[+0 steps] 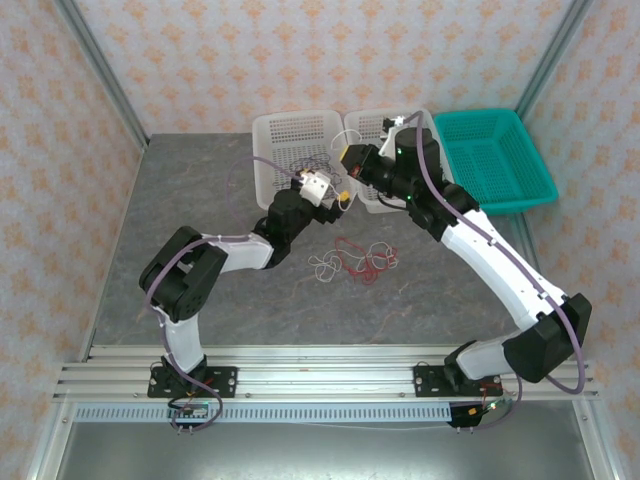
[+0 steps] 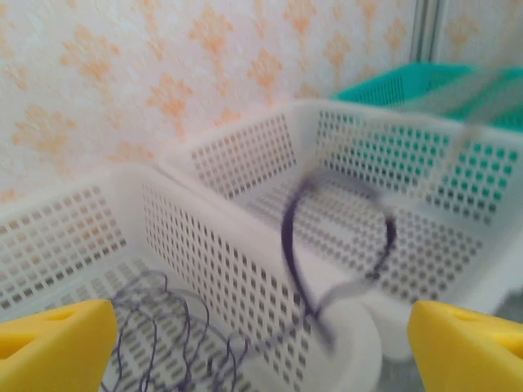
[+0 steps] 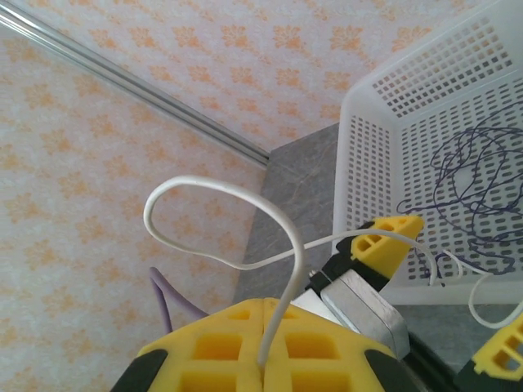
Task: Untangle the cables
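Yellow-tipped left tool (image 2: 257, 347): jaws wide apart, gripping nothing, positioned at the rim of the left white basket (image 2: 204, 245). The dark purple cable (image 2: 155, 327) lies coiled on that basket's floor, at 7 o'clock in the left wrist view.

Right tool (image 3: 263, 359): pads together, clamped on the white cable (image 3: 221, 216), which rises from the seam and loops toward 11 o'clock.

In the top view, both tools meet at the near rims of the left white basket and the right white basket (image 1: 372, 125). The teal basket (image 1: 480, 115) sits at 3 o'clock of them. At 6 o'clock of the tools, the red cable (image 1: 362, 262) and a thin white strand (image 1: 322, 266) lie touching on the grey counter (image 1: 200, 200).
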Available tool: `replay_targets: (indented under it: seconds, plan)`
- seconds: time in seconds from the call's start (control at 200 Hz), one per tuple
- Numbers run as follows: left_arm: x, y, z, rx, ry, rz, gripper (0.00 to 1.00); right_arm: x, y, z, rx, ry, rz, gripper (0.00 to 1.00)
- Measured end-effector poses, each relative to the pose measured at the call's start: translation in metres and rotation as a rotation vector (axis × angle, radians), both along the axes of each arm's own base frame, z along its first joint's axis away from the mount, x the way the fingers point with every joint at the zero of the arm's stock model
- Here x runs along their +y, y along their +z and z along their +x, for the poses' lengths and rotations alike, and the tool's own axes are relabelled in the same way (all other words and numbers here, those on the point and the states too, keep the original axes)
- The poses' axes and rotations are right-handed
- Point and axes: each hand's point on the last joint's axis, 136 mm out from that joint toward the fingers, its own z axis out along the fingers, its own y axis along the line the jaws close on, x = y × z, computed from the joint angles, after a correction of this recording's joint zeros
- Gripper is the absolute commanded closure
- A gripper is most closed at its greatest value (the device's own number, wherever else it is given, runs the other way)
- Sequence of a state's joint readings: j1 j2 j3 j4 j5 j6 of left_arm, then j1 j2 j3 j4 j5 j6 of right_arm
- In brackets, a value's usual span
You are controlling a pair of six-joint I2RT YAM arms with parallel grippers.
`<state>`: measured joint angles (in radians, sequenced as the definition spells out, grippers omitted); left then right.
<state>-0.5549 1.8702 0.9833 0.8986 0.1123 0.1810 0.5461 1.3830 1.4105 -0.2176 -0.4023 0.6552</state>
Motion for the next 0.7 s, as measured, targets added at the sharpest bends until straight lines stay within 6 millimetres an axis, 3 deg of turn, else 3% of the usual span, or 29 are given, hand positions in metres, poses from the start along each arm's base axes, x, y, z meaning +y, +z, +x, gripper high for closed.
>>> replay_targets:
  seconds: [0.1, 0.175, 0.255, 0.42, 0.49, 0.696]
  plan:
    - [-0.003, 0.007, 0.006, -0.015, 0.003, -0.039, 0.15, 0.001, 0.001, -0.001, 0.021, -0.002, 0.024, 1.00]
    - [-0.007, 0.007, 0.011, -0.017, 0.004, -0.062, 0.24, 0.001, 0.001, -0.001, 0.039, -0.007, 0.042, 1.00]
    - [-0.010, 0.001, 0.017, -0.008, 0.002, -0.077, 0.41, 0.001, 0.002, -0.001, 0.053, -0.012, 0.062, 1.00]
    - [-0.012, -0.013, 0.020, 0.036, 0.007, -0.108, 0.87, -0.004, 0.005, 0.002, 0.080, -0.038, 0.100, 1.00]
    - [-0.009, -0.012, 0.023, 0.049, 0.014, -0.129, 0.99, -0.012, 0.007, 0.006, 0.091, -0.066, 0.123, 1.00]
    - [0.024, -0.015, 0.041, 0.097, 0.083, -0.206, 1.00, -0.077, 0.013, 0.011, 0.087, -0.237, 0.213, 1.00]
